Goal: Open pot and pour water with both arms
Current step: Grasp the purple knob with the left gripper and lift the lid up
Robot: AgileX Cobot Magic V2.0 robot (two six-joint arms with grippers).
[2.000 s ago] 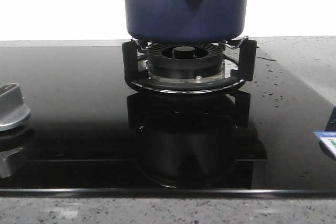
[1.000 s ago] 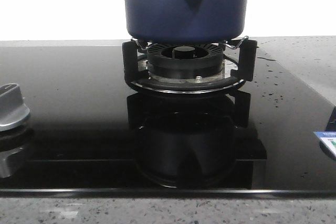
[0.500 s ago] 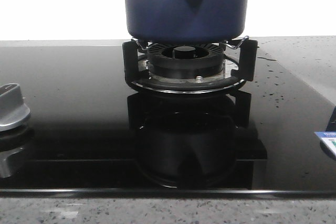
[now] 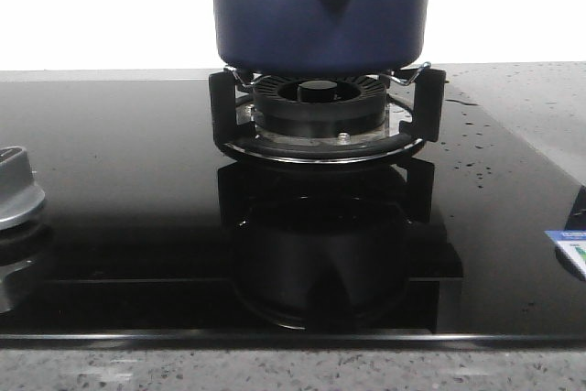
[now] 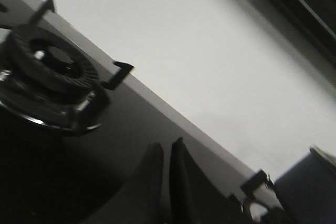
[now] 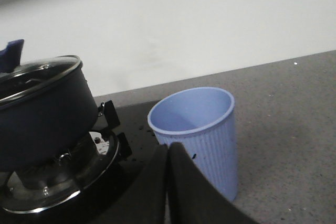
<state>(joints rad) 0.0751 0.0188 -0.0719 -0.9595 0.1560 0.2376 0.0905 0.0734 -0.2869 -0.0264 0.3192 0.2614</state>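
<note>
Front view: pot (image 4: pixel 320 16) on burner (image 4: pixel 318 112)

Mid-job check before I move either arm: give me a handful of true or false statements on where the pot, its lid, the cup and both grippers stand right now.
1. The pot sits on the burner grate. True.
2. The lid is already off the pot. False: the right wrist view shows the glass lid on the rim.
3. The pale blue cup lies tipped over on the counter. False: it stands upright beside the stove.
4. The right gripper is shut and holds nothing. True.
5. The left gripper grips the pot's handle. False: its fingers are nearly together over the stove glass, empty, with the pot off to one side.
</note>
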